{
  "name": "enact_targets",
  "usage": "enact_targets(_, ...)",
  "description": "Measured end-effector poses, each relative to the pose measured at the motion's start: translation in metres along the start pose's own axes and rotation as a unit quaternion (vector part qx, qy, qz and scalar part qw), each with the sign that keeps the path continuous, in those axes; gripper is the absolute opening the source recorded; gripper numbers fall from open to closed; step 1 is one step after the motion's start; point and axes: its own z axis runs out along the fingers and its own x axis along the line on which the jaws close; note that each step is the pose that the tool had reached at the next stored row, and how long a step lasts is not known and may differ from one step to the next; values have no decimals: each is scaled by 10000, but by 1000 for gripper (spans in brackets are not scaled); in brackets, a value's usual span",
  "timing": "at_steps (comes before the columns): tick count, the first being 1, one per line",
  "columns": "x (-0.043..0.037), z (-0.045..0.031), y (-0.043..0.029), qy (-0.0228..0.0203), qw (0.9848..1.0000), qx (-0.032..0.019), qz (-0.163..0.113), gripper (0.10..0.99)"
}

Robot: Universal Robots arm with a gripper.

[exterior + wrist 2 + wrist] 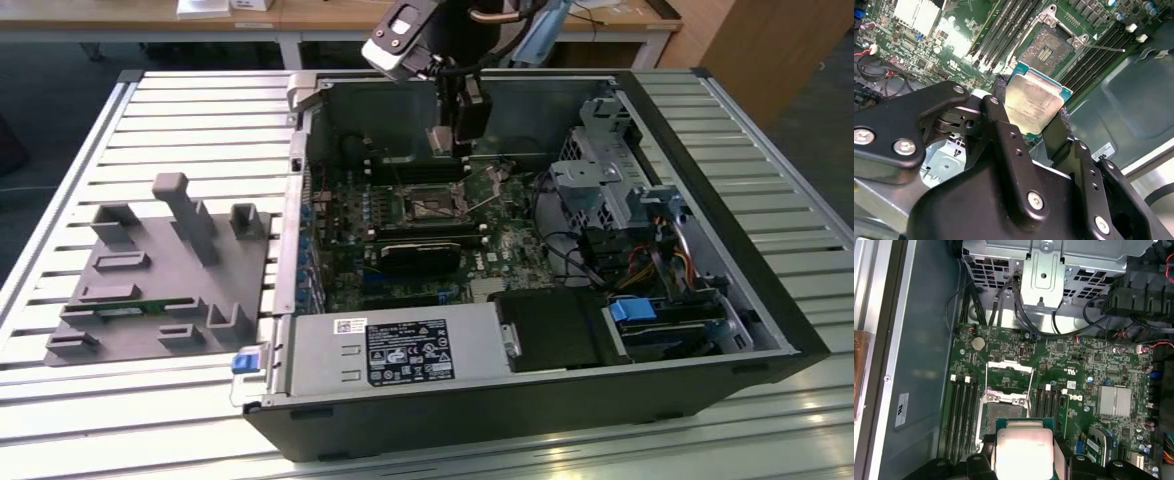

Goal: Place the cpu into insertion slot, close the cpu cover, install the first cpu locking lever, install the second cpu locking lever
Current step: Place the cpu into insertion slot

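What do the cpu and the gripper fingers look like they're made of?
The cpu: dull silver-grey metal top, by its soft sheen, on a green board edge. The fingers gripping it: matte black, perhaps painted metal or hard plastic; hard to tell.

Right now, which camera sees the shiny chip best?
The second wrist view: the cpu shows nearly all its silver top. The first wrist view cuts part of it off. In the exterior view it is too small to tell.

The computer case (534, 410) lies on the slatted table (174, 110), with a parts fixture (160, 285) beside it at the exterior view's left. Inside, the cpu (1034, 102), clamped in the gripper (1031, 100), hangs above the insertion slot (1051, 47), seemingly not touching it. Memory slots (961, 405) flank that slot.
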Motion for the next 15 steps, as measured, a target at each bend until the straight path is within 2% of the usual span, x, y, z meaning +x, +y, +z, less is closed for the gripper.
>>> enact_targets(15,-1,102,-8,1,10000,14,1,541)
